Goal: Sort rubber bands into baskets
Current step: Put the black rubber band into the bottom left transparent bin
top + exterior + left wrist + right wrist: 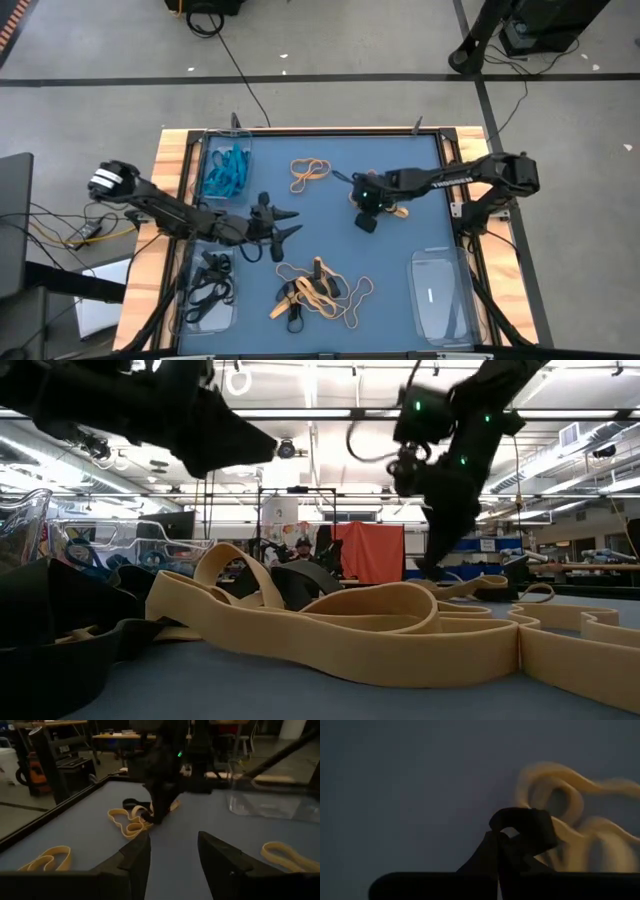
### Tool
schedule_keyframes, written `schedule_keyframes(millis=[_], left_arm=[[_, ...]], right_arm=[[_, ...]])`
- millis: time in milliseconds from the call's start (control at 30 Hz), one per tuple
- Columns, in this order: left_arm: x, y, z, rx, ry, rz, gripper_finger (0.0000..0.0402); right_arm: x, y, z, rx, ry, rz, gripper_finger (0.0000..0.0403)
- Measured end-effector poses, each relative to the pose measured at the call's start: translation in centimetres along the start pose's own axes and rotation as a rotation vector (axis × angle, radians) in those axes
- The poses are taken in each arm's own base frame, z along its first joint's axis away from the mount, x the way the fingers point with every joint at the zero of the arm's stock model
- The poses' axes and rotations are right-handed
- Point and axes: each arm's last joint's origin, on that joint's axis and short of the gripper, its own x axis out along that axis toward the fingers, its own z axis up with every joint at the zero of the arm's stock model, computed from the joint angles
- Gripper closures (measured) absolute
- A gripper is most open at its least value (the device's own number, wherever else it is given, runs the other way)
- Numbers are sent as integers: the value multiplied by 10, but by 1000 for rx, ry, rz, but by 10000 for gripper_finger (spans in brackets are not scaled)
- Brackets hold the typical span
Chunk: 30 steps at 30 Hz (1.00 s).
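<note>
On the left edge of the blue counter (pixel 400 290) stand two clear baskets: the far-left basket (pixel 224 165) holds teal-blue rubber bands (pixel 226 172), and the near-left basket (pixel 210 290) holds black rubber bands (pixel 210 285). The left gripper (pixel 283 224) hangs above the counter just right of these two baskets, its fingers (pixel 135 860) spread apart with nothing between them. Ahead of it, toward the far side, a tan-orange band (pixel 308 172) lies alone on the blue surface. Near the front edge, in the middle, sits a loose heap of tan-orange bands (pixel 325 288) mixed with a few black ones (pixel 295 318); seen from counter height, this heap fills the foreground (pixel 330 625). Further right, the right gripper (pixel 366 222) points down at the counter near its centre, beside a small tan-orange cluster (pixel 398 210). Its fingers (pixel 492 857) are closed on a black rubber band (pixel 525 827), which loops up from their tips just beside the tan-orange bands (pixel 570 805). At the near right corner stands a third clear basket (pixel 440 295), with no bands visible in it.
</note>
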Motion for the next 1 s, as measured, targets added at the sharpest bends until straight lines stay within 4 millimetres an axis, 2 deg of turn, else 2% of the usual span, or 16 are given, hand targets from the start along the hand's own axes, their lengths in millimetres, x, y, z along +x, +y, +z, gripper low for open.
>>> schedule_keyframes(millis=[167,300,400,533,1000], left_arm=[[15,-9,-8,-5,-19,3,234],[26,-16,-13,-8,-47,2,234],[33,-20,-17,58,-52,4,234],[41,-25,-20,137,-42,6,234],[66,-43,-23,169,-39,-54,234]], right_arm=[[-8,33,8,-85,-126,90,400],[-13,50,14,-159,-199,190,400],[-16,60,13,-293,-212,311,400],[-17,67,9,-458,-197,425,400],[-23,80,15,-558,-332,508,400]])
